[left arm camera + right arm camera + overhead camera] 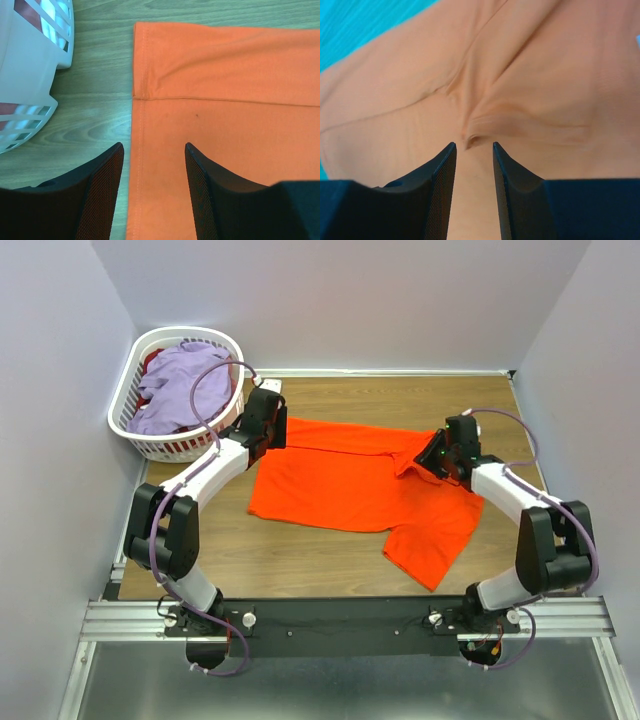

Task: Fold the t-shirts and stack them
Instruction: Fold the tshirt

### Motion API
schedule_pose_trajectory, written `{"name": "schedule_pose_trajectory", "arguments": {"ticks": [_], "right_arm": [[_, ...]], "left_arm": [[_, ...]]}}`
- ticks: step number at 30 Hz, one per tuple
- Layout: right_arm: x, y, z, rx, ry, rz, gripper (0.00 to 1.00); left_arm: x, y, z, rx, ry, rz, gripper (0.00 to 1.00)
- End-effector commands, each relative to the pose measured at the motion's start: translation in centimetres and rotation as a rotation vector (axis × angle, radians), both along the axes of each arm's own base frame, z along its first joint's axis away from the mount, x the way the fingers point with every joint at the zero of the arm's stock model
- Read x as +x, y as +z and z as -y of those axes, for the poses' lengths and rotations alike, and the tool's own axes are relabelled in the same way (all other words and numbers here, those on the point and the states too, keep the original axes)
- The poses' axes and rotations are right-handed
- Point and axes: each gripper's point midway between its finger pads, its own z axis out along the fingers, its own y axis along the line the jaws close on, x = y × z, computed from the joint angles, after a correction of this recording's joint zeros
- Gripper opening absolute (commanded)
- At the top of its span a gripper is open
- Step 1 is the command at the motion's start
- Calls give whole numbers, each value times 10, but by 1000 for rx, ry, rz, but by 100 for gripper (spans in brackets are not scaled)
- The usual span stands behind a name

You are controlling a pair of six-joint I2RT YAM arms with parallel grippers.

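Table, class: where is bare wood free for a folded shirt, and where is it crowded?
Free: the near strip between orange t-shirt and rail; the far strip between it and the back wall. Crowded: the basket corner with the left gripper; the side by the right gripper.

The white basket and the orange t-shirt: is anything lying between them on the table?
Nothing: the left wrist view shows only bare wooden tabletop between the white basket and the orange t-shirt.

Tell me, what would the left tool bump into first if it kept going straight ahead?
Most likely the side edge of the bright orange cloth t-shirt, lying flat right under the open left tool, with the brown wooden table beside it. How close the tool hovers is unclear.
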Motion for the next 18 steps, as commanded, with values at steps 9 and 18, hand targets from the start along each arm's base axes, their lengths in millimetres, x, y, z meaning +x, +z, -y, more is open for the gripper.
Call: {"name": "schedule_pose_trajectory", "arguments": {"ticks": [9,18], "right_arm": [[-34,-40,79,-2,-189,-162,40],[-31,-54,79,50,-201,-168,37]], "left_arm": [[0,20,6,-16,-21,41,61],[1,20,6,-15,-21,41,61]]}}
